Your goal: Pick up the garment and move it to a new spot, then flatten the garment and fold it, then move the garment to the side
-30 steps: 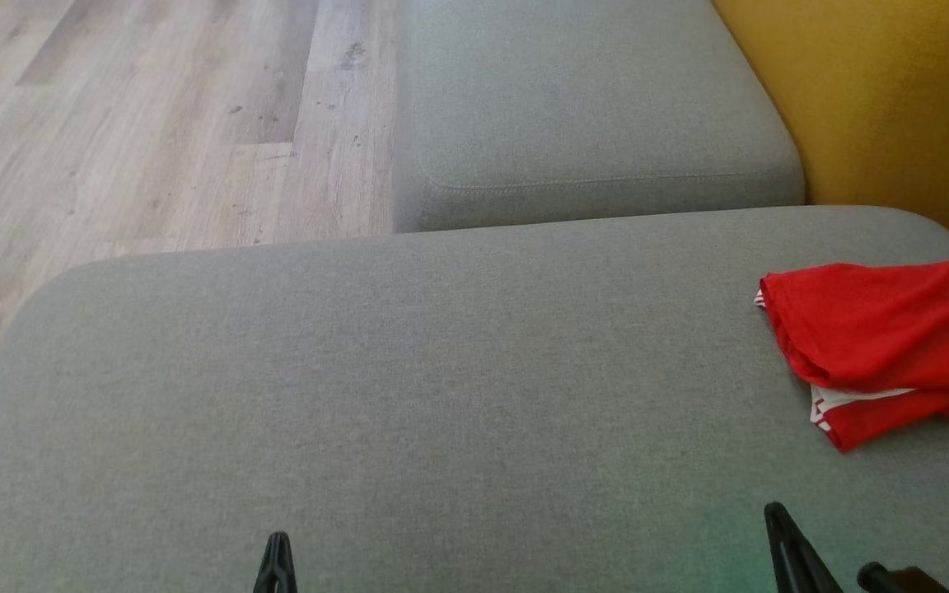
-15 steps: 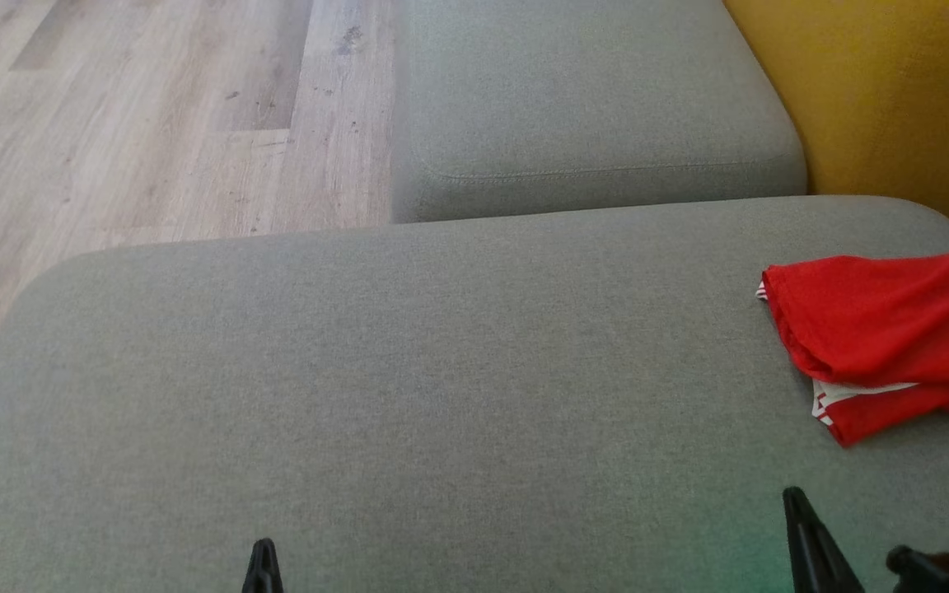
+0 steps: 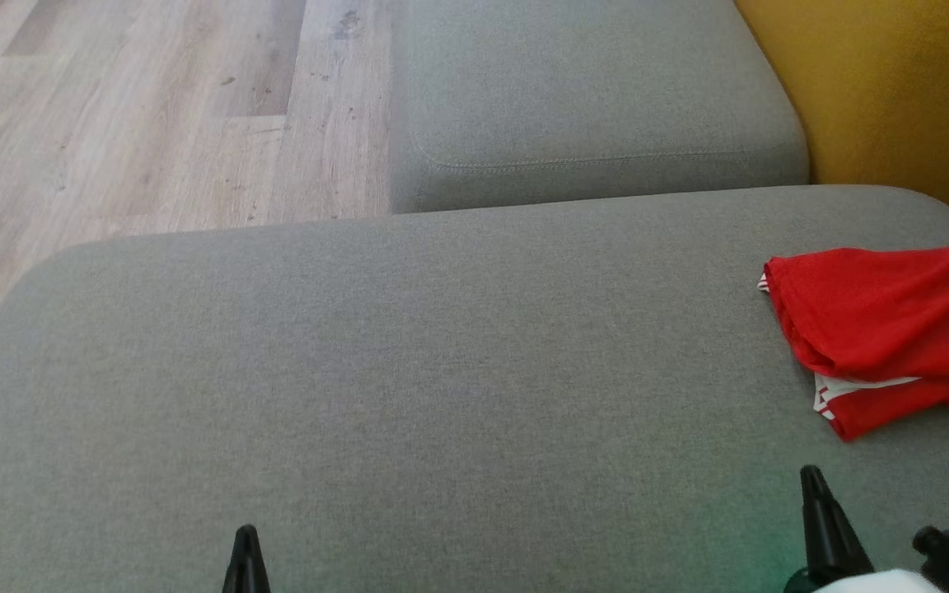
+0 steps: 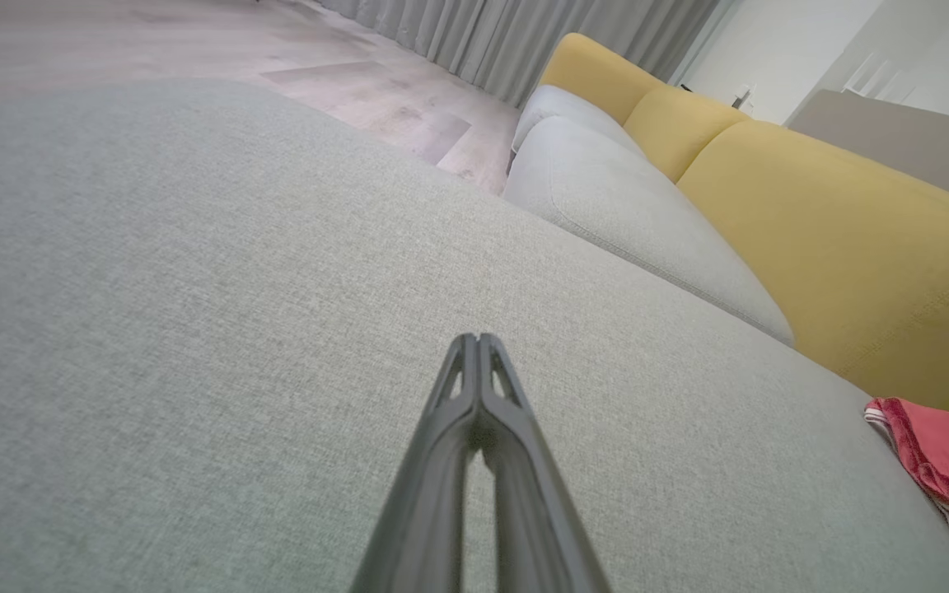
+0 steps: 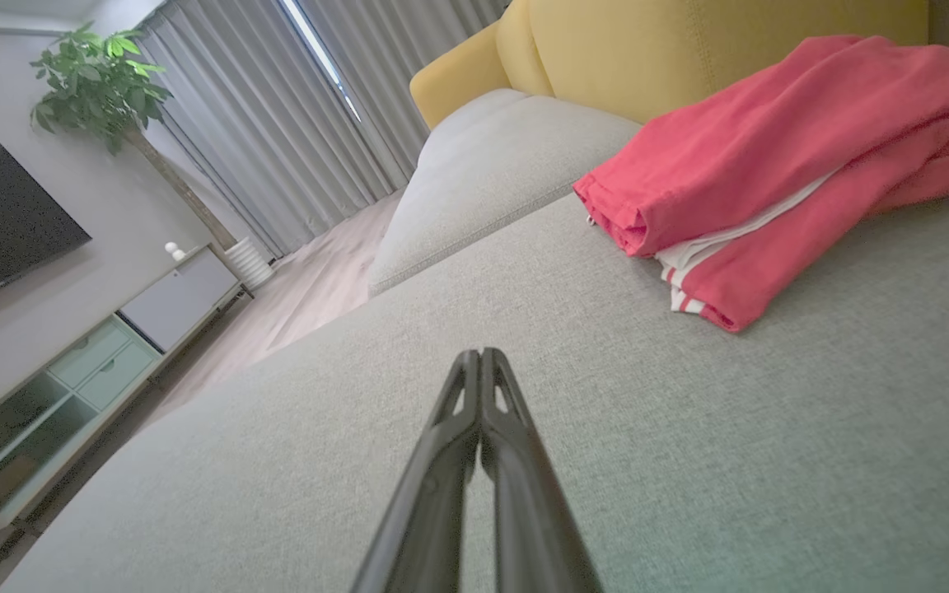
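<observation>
A red garment (image 3: 886,325) with white stripes lies folded at the right end of the grey sofa cushion (image 3: 409,371), close to the yellow backrest; it also appears in the right wrist view (image 5: 771,173) and at the edge of the left wrist view (image 4: 948,465). My right gripper (image 3: 812,478) is shut and empty, low at the right, a short way in front of the garment. At the lower left, my left gripper (image 3: 245,535) is shut too, far from the garment. Both sets of fingertips meet in the wrist views (image 4: 477,338) (image 5: 479,352).
A second grey cushion (image 3: 590,107) lies beyond the near one, with the yellow backrest (image 3: 895,99) at the right. Wood floor (image 3: 137,123) runs at the upper left. The right wrist view shows curtains, a plant (image 5: 104,82), a TV and a low cabinet (image 5: 87,362).
The head camera has shifted, so the scene sits slightly higher. The right gripper has moved up and right; the left gripper has slid a little left. The garment lies as before.
</observation>
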Motion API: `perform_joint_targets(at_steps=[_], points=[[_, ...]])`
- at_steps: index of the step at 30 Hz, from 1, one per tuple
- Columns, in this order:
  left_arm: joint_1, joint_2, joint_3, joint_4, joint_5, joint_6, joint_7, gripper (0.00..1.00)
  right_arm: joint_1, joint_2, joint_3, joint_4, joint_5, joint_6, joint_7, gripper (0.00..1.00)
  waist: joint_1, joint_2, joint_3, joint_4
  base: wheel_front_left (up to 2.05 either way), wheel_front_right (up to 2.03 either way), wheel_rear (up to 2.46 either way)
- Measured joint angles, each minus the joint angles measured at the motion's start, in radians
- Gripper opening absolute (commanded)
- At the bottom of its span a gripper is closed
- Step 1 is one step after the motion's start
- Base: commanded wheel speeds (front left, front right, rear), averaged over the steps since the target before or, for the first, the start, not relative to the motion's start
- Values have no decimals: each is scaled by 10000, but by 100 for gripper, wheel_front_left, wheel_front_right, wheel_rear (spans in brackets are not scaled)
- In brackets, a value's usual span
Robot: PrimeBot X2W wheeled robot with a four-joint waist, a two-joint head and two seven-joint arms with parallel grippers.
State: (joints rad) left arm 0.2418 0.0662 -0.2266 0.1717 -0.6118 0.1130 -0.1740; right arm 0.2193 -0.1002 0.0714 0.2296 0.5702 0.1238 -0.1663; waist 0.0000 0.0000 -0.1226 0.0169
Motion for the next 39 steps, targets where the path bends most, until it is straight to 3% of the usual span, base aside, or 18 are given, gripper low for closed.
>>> perform_joint_targets(at_steps=[39], points=[[-1189,27,999,380,-4278,-959,1007,0,-1082,134,-692,171,4380,0,1022,0,0,0,523,-70,0,0,0]])
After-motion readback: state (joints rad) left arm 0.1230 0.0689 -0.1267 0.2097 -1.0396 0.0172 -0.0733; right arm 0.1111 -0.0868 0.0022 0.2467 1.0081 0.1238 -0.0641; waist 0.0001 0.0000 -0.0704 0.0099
